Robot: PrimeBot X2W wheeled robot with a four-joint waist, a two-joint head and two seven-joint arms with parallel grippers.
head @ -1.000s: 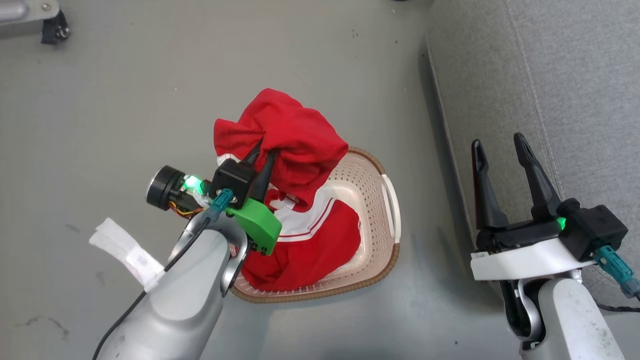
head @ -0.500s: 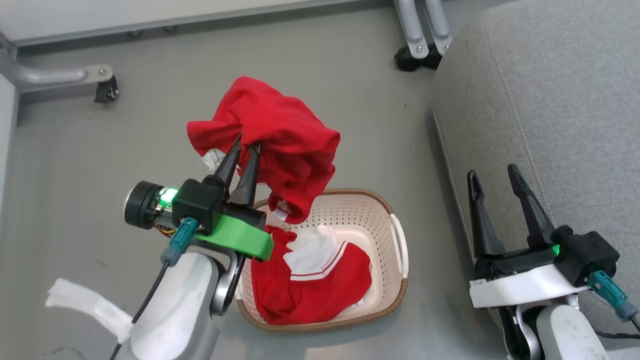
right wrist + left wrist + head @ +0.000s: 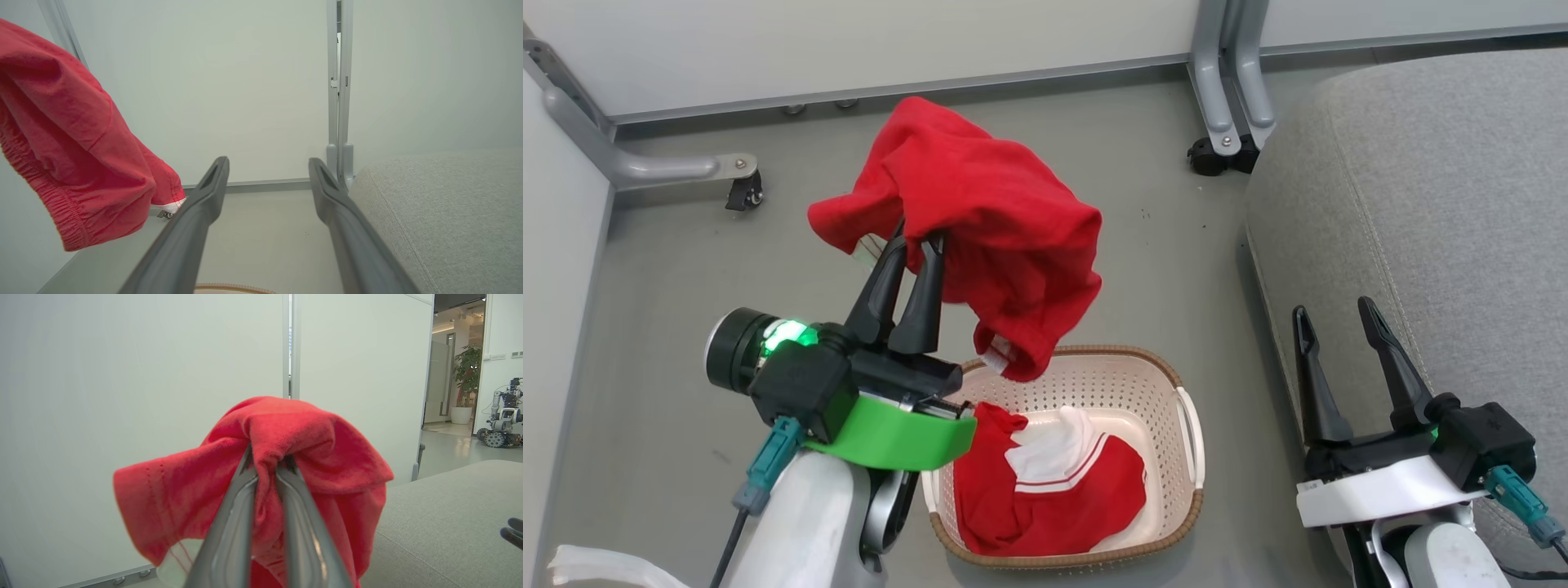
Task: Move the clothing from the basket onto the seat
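Dangling from left pincer (image 3: pixel 918 239): red garment (image 3: pixel 996 208)

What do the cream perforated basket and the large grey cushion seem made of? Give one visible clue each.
Cream perforated basket: probably moulded plastic, smooth, with regular holes; its brown rim looks woven, possibly imitation. Large grey cushion: woven upholstery fabric, matte, with stitched seams.

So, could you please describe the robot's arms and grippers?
Both arms are grey, with black wrist blocks, green lights and teal cable plugs. The left gripper has a green bracket, the right gripper a white one; each has two dark fingers.
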